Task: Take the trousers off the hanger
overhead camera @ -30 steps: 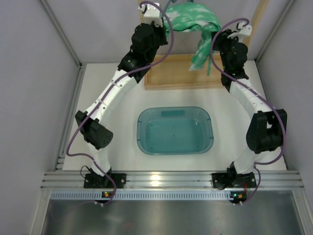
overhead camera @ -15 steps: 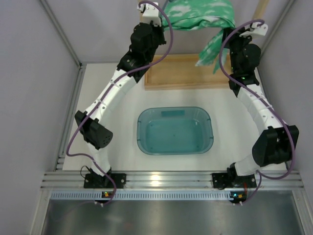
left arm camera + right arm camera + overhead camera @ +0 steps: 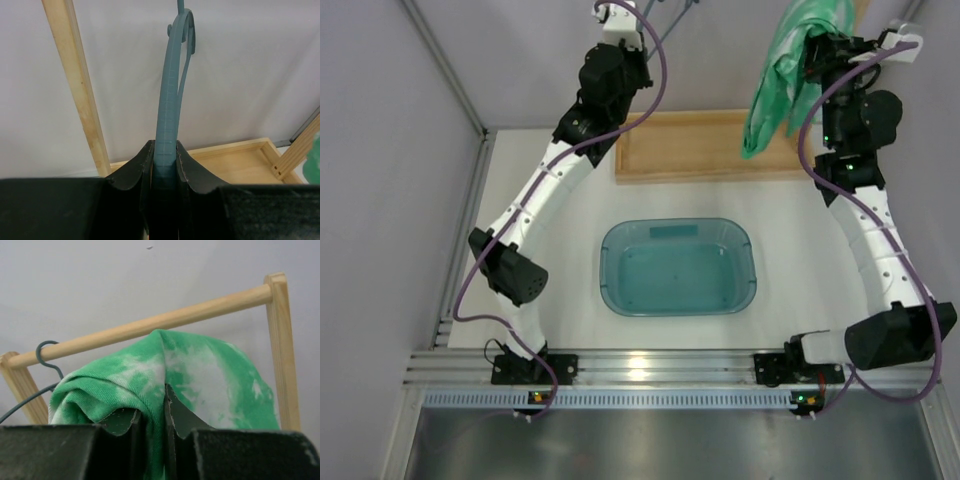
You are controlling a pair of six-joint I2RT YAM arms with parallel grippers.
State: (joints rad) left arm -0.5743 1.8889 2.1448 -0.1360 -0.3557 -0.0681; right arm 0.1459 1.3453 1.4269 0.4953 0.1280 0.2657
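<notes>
Swung rightward since a second ago, the trousers (image 3: 778,85) now hang by the wooden frame's (image 3: 690,150) right post. Left of the frame's middle, the left gripper (image 3: 165,150) clamps the hanger (image 3: 167,100), whose long axis rises to the rail. The right gripper (image 3: 152,407) pinches the bunched trousers, seemingly clear of the hanger, which lies to their left.

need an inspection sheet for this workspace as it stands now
surface: white table, nothing spilled seen
job's things: green white-mottled fabric trousers dangle from the right gripper, apart from the thin grey-blue hanger hooked on the light wooden frame
clutter: translucent teal plastic tub mid-table
grippers: left gripper shut on the hanger; right gripper shut on the trousers
cables: purple cables loop along both arms
surroundings: grey walls
</notes>
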